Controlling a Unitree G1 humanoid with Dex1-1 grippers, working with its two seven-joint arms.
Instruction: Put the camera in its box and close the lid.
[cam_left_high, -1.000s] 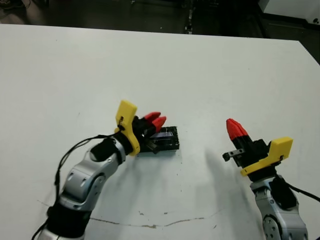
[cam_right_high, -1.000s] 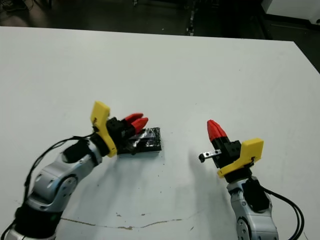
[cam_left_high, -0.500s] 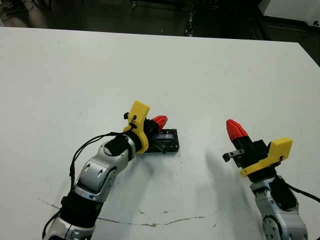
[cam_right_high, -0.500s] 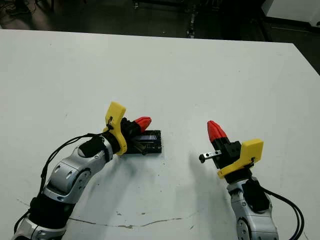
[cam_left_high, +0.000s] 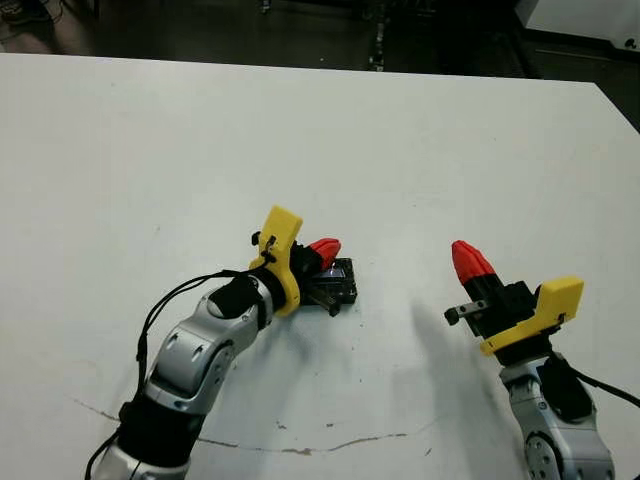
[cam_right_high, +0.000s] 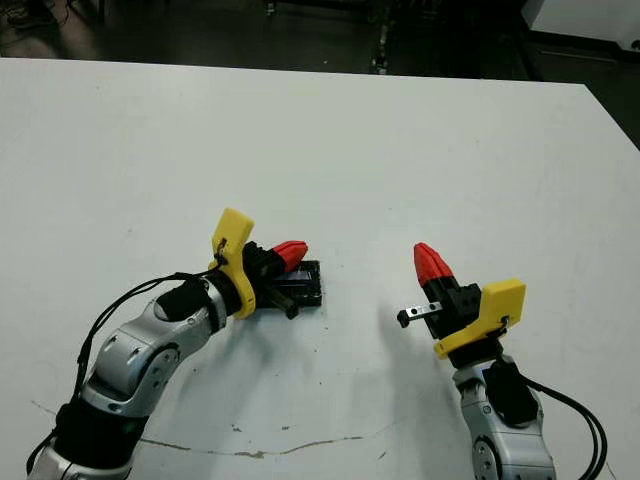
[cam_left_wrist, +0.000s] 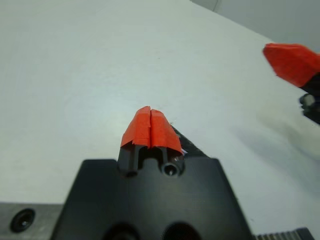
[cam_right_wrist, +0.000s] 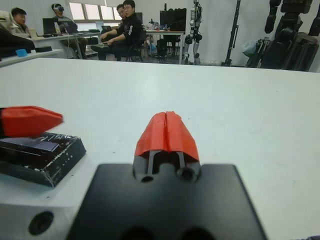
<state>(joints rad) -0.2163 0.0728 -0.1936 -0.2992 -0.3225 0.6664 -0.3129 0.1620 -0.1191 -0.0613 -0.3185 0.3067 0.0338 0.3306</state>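
The black rectangular closed box with a shiny crinkled top and a pale bluish strip (cam_right_wrist: 40, 152) lies flat on the white counter (cam_left_high: 420, 150), near its middle and slightly to my left. Whatever is inside it is hidden.

My left claw (cam_left_high: 325, 250) sits directly over the box's left part, red fingertips pressed together and holding nothing; whether they touch the box cannot be determined.

My right claw (cam_left_high: 468, 258) is well apart to the right, raised above the counter, fingertips also closed and empty.

Several seated people (cam_right_wrist: 122, 22) are visible beyond the far edge.
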